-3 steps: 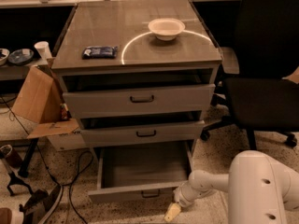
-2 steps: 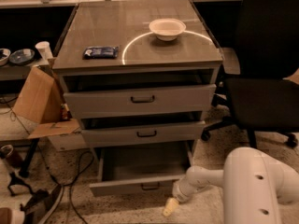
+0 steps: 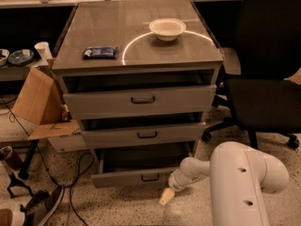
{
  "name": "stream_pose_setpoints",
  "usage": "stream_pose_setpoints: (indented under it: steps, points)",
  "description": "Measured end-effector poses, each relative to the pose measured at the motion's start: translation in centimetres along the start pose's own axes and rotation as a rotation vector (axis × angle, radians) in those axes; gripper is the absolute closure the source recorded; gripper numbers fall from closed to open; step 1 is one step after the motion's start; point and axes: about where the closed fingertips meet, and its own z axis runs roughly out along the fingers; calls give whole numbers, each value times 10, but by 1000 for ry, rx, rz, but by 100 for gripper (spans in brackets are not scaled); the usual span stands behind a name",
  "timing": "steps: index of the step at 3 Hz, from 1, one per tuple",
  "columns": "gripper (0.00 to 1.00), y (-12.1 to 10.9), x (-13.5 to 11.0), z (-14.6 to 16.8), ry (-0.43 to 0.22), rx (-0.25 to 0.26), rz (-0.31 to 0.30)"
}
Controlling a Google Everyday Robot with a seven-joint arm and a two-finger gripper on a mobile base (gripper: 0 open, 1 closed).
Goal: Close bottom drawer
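Deeper into the cabinet (image 3: 155,58) than before, the bottom drawer (image 3: 122,179) is being pushed shut, partly open yet; the gripper (image 3: 167,196) is being held by the cabinet's lower right, claw state untellable.

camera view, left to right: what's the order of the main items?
cardboard box → blue packet → gripper, low near the floor by the right part of the bottom drawer front → office chair. Bowl left out: it lines up with the gripper.

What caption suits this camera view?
Gripper low beside the right front corner of the bottom drawer, which is partly open; bowl on cabinet top.
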Motion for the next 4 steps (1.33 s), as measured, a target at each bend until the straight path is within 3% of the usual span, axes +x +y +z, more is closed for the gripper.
stream_pose_setpoints:
  steps: [2,4]
  points:
    - [42,-21,-6,-4,32,69,40]
    - [89,-53,5,-8,72,144,112]
